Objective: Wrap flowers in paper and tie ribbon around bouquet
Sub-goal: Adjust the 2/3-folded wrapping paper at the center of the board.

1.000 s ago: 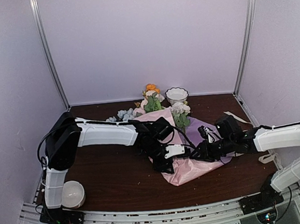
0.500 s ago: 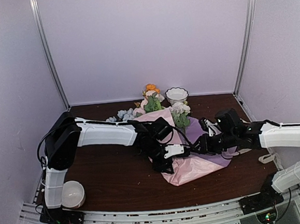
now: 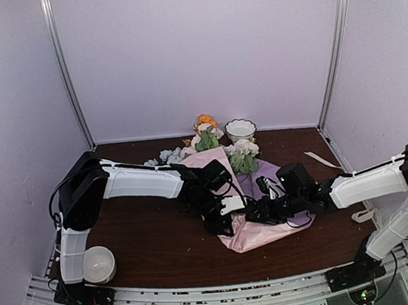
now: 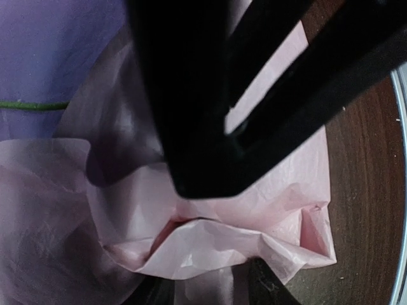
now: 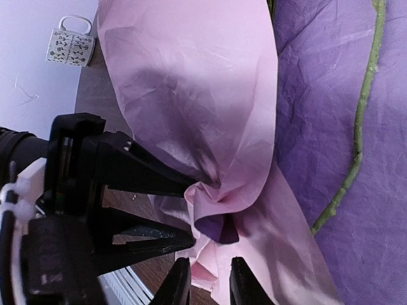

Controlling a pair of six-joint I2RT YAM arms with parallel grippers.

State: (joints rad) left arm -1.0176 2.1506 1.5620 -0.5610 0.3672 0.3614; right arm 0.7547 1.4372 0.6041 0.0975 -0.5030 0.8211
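The pink-lilac paper (image 3: 256, 232) lies crumpled mid-table, partly folded over the flowers (image 3: 243, 156), whose blooms stick out at its far end. One thin green stalk (image 5: 359, 140) crosses the paper's purple inner side. My left gripper (image 3: 227, 221) is part open around a gathered wad of the paper (image 5: 191, 76), and my own view shows the wad between its fingers (image 4: 267, 286). My right gripper (image 5: 208, 283) sits just right of it, tips almost touching the left gripper (image 5: 194, 213), jaws still part open. A cream ribbon (image 3: 321, 161) lies loose at the right.
More loose flowers (image 3: 206, 134) and a patterned bowl (image 3: 239, 128) stand at the back wall. A white bowl (image 3: 99, 263) sits beside the left arm's base. Metal posts mark the back corners, and a rail runs along the front edge.
My right gripper has travelled left across the paper to meet the left gripper, and its jaws have narrowed a little. The left gripper has kept its hold and barely moved.
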